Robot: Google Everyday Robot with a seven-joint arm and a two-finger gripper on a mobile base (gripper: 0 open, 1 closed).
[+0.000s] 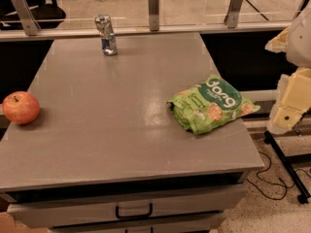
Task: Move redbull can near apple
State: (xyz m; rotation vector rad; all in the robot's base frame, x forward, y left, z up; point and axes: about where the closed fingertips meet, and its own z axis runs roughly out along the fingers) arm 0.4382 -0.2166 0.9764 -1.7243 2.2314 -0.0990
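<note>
The redbull can [106, 34] stands upright at the far edge of the grey table [121, 125], left of centre. It is slim, silver and blue. The red apple [21, 107] with yellowish patches sits at the table's left edge, nearer the front. The can and the apple are far apart. My gripper [290, 108] shows as cream-white parts at the right edge of the view, beyond the table's right side. It is far from both the can and the apple and holds nothing that I can see.
A green snack bag [211, 104] lies on the right part of the table, near its right edge. A drawer with a black handle [133, 212] is under the front edge. A glass railing with metal posts [153, 4] runs behind the table.
</note>
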